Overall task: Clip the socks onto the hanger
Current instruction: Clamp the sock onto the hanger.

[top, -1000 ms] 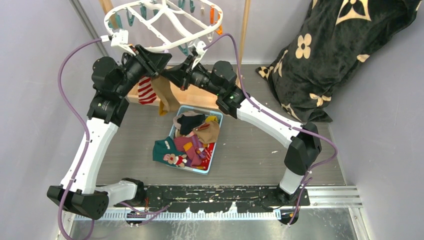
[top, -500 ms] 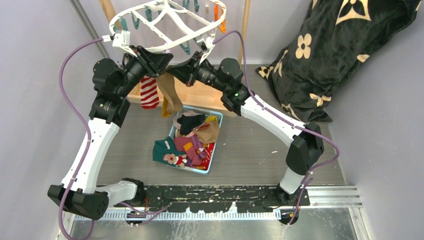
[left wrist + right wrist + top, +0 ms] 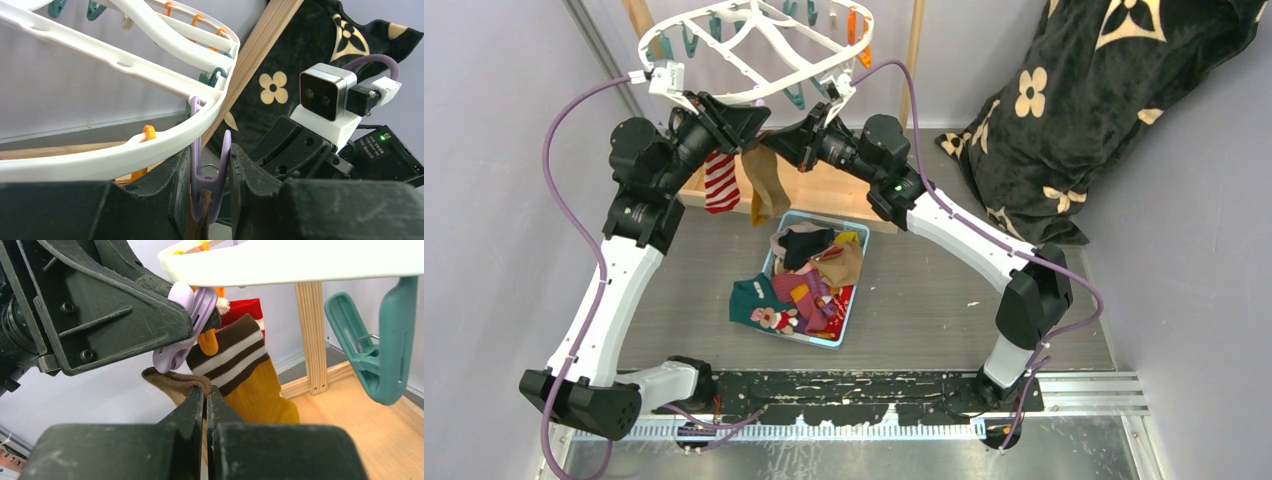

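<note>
**Item: sock-clipping task, partly complete**

**Done, as judged.** Two socks already hang from the white plastic oval drying hanger [image 3: 100,159]. One is a red-and-white striped knit sock [image 3: 720,182]. The other is a mustard knit sock with a brown-and-white banded cuff [image 3: 255,390], held by a small orange plastic clip [image 3: 207,342].

**In hand.** A third, tan-brown soft knit sock [image 3: 175,382] is offered up just beneath a lilac plastic spring clip [image 3: 206,186] dangling from the hanger's near rim.
- Left gripper [image 3: 210,167]: fingers pressed on the clip's two handles, squeezing them together. The left wrist view shows brown fabric at the clip's lower end; whether the clip has bitten is not clear.
- Right gripper [image 3: 206,397]: jaws pressed together, pinching the sock's folded cuff edge directly below the clip.

**Left to do.** A jumbled heap of socks [image 3: 809,280] in teal, maroon, black and tan remains in the shallow light-blue plastic basket [image 3: 824,343] on the table. Several clips hang unused, among them a large teal plastic clip [image 3: 387,355].

**Materials.**
- Hanger: smooth, rigid, curved bars with moulded holes.
- Clips: glossy, hard, wire-sprung.
- Socks: ribbed, limp, draping.
- Stand: pale laminated wooden frame [image 3: 310,335], square-edged.
- Backdrop: plush black blanket with cream flower motifs [image 3: 1104,120], crumpled at the far right.
</note>
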You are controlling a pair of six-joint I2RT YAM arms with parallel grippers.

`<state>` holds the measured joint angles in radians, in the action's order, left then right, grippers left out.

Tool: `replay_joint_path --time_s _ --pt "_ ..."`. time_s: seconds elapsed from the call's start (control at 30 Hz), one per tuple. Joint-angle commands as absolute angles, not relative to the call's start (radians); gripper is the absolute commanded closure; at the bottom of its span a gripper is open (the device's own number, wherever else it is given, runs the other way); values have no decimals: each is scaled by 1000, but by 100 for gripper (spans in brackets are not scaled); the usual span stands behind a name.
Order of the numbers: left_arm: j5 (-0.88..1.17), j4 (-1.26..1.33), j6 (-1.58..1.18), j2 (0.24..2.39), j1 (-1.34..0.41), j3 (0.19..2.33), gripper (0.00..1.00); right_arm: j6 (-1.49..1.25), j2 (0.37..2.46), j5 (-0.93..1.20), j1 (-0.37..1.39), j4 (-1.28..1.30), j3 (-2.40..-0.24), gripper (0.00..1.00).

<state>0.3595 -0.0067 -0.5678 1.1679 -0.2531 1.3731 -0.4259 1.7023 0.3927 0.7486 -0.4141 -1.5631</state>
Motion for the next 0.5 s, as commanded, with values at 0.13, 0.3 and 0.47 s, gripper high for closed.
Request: replay_joint_path --time_s 0.13,0.3,0.47 --pt "325 37 -553 1133 -252 1357 98 -452 1637 363 746 -453 -1545 99" --pt "239 -22 -536 1122 -252 1339 82 -424 1615 341 748 -426 -1507 99" --pt "226 -23 -538 1121 -252 1314 73 -402 1606 333 746 -409 -1495 99"
